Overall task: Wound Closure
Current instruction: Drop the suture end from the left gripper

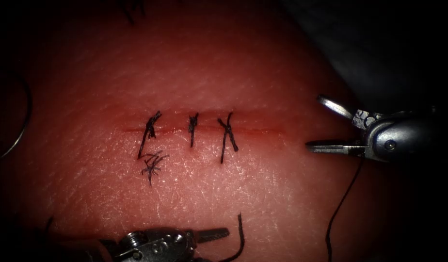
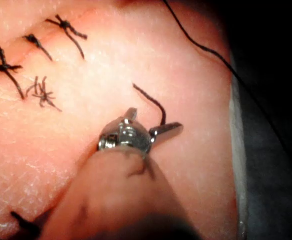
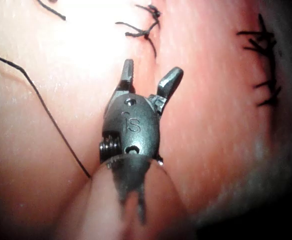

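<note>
the right pincer (image 1: pixel 315 123) sits just off the right end of the cut (image 1: pixel 204 130), its two jaws spread wide with nothing between them; one jaw points up and left, the other lies level, aimed at the cut. the right wrist view shows the same tool (image 3: pixel 149 76) with both jaws parted in a v over bare tissue. a long thread (image 1: pixel 341 204) runs down from under this pincer toward the lower edge of the endoscope view; i cannot tell whether it touches the tool, but it is not between the jaws.

the left pincer (image 1: pixel 212 235) lies low in the endoscope view, below the cut, pointing right. in the left wrist view its jaws (image 2: pixel 153 122) stand apart, and a short curved piece of thread (image 2: pixel 153 100) rises from between them; whether they pinch it i cannot tell. the same short piece (image 1: pixel 239 237) curls up just right of the tip in the endoscope view.

the tissue (image 1: pixel 263 194) carries the cut running left to right, with three stitches (image 1: pixel 192 128) across it. a frayed tuft of cut ends (image 1: pixel 152 164) lies just below the leftmost stitch.

the needle (image 1: pixel 21 121) rests far to the left of the cut, well apart from both tools, a thin pale curve at the tissue's edge. neither pincer holds it, and whether its tip is in the tissue cannot be told.
</note>
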`<state>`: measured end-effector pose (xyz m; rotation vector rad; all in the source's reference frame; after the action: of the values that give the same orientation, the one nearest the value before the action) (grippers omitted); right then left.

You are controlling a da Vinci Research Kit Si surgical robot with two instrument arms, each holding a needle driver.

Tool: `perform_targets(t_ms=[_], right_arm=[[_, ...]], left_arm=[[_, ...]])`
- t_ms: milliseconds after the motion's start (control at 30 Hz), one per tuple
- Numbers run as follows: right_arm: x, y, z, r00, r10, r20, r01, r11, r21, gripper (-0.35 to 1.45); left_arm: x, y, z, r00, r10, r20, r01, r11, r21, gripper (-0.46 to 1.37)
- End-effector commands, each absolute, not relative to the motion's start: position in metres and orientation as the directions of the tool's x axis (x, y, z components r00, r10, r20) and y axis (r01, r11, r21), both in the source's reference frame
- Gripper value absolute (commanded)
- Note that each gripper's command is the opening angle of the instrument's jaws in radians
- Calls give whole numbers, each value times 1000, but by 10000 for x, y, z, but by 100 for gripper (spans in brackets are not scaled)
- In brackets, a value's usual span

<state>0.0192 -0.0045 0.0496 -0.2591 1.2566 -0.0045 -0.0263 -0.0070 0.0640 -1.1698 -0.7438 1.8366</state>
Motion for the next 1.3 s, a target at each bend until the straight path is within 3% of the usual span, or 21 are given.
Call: perform_targets(t_ms=[33, 600, 767, 900, 1133, 1300], right_arm=[[192, -45, 495, 313, -145, -939, -134, 972, -195, 114], [192, -45, 495, 313, -145, -939, -134, 972, -195, 115], [193, -45, 495, 314, -145, -938, -134, 972, -195, 117], [195, -46, 495, 315, -144, -938, -136, 971, -195, 119], [199, -46, 496, 318, -144, -937, -140, 970, -197, 123], [204, -46, 497, 321, -143, -936, -147, 969, -199, 127]], left_arm=[[-260, -70, 640, -234, 868, -438, -323, -494, -807, 63], [-219, -49, 619, -218, 872, -438, -361, -489, -794, 72], [-213, -25, 606, -276, 782, -559, -358, -623, -695, 91], [-216, 1, 588, -359, 618, -699, -334, -785, -522, 104], [-221, 18, 562, -389, 581, -715, -379, -809, -450, 120], [-244, 25, 539, -345, 570, -746, -341, -816, -466, 121]])
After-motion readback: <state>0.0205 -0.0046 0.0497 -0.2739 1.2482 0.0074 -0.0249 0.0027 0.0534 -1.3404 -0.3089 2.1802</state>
